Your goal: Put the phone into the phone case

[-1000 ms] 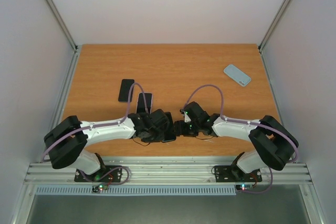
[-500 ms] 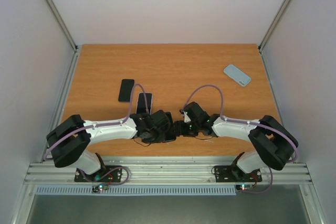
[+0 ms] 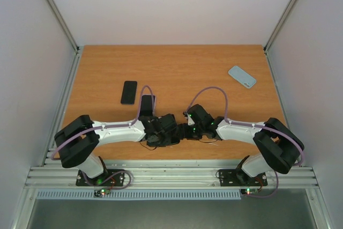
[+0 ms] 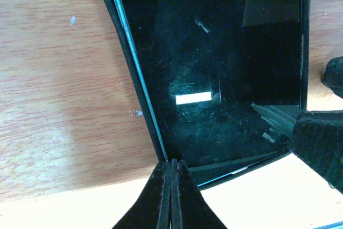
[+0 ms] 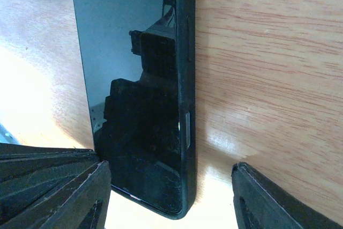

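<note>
On the table [image 3: 187, 68], the phone [image 5: 128, 52] lies flat.

Far table [image 3: 177, 68] open; left tool [image 4: 172, 164] and right tool [image 5: 169, 181] hem the phone [image 4: 214, 68].
</note>
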You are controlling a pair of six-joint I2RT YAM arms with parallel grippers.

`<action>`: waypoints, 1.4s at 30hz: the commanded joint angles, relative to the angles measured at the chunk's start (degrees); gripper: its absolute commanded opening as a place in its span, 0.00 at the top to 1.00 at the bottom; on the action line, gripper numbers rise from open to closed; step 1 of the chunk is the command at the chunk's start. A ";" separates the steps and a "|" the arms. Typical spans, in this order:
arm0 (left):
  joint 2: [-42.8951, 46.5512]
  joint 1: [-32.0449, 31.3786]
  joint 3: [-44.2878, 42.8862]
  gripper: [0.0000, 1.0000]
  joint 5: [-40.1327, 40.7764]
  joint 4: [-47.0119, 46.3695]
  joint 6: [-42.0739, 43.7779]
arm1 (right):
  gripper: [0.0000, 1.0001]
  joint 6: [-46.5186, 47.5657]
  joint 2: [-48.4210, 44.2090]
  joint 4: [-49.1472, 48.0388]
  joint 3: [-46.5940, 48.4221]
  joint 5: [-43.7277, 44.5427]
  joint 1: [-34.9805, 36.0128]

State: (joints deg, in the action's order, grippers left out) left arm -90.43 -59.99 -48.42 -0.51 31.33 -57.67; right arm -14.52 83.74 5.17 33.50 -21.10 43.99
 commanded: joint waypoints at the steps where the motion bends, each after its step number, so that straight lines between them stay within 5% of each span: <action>1: -5.17 -1.51 1.37 1.00 0.02 1.84 -0.69 | 0.37 0.02 1.37 1.10 -0.37 0.85 0.48; 15: -3.06 -1.02 -0.97 0.86 5.91 4.08 0.23 | 0.37 0.51 -0.16 1.77 -0.71 1.81 0.62; 25: -7.73 -1.23 -1.94 0.96 5.01 8.57 1.19 | 0.37 0.40 0.18 1.51 -0.46 1.59 0.64; 42: -12.57 -4.61 -5.83 0.93 10.02 13.84 0.62 | 0.37 0.66 -1.46 2.43 -0.64 3.05 0.66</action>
State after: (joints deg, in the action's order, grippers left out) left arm -99.39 -64.51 -58.41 8.01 43.11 -56.93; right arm -14.50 83.72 5.17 33.50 -20.34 44.12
